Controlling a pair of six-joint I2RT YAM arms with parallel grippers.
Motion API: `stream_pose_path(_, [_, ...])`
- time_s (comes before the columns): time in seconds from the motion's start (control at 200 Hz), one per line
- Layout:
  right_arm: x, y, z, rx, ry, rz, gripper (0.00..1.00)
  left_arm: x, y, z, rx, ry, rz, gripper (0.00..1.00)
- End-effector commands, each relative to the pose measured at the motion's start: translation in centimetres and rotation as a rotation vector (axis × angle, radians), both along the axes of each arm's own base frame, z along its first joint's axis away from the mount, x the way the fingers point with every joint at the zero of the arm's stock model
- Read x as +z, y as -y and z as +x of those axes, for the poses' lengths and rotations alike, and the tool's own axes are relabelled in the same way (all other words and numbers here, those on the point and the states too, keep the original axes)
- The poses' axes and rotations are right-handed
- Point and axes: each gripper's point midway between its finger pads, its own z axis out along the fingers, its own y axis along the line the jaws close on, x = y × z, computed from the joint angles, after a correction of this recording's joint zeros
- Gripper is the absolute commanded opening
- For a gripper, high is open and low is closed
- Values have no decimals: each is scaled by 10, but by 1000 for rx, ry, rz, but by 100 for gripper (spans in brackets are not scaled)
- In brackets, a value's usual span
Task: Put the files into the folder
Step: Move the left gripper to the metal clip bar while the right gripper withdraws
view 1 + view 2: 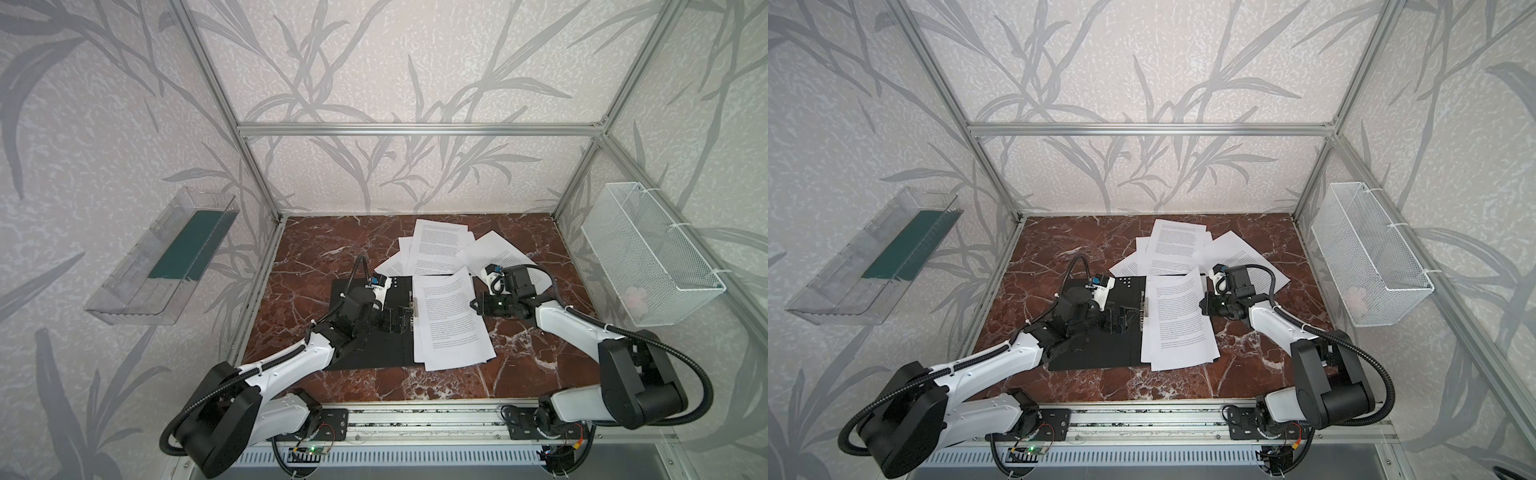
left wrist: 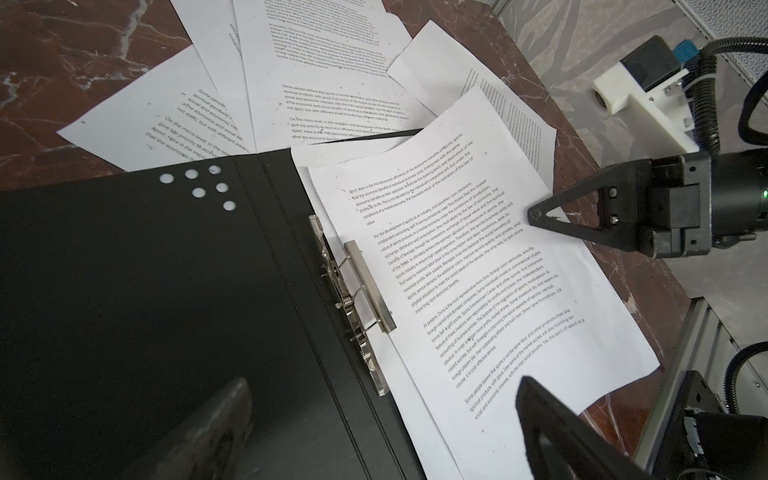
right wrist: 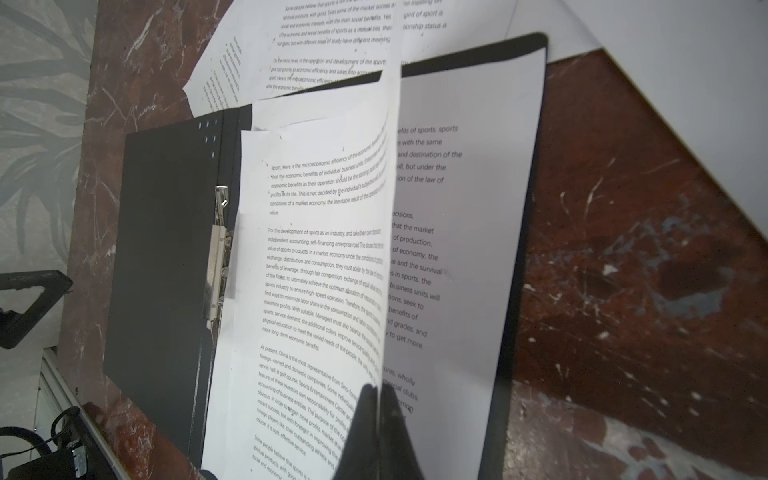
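Between the right fingers (image 3: 362,432), the top file (image 3: 324,270); folder (image 3: 166,257) underneath

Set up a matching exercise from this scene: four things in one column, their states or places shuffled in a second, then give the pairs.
Things:
1. left gripper
2. right gripper
3. folder
4. white wire basket

States:
A. hanging on the wall
B. shut on the edge of a sheet
C. lying open, black inside up
D. open, over the folder

Pairs: 1-D, 2-B, 3-C, 4-A
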Motion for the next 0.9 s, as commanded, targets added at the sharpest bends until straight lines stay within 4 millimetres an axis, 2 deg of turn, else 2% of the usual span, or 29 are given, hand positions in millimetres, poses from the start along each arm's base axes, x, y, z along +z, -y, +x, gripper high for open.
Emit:
stream_pose_path(0.0, [3, 2, 5, -47, 28, 6, 0, 15, 9, 5, -26, 38, -29, 99])
stream_pose_path(0.285, [1, 8, 7, -122, 46, 24, 0, 13, 10, 6, -28, 31, -26, 99])
stream_pose_path(0.895, [-4, -11, 7, -53, 18, 70, 0, 11, 12, 6, -34, 22, -27, 99])
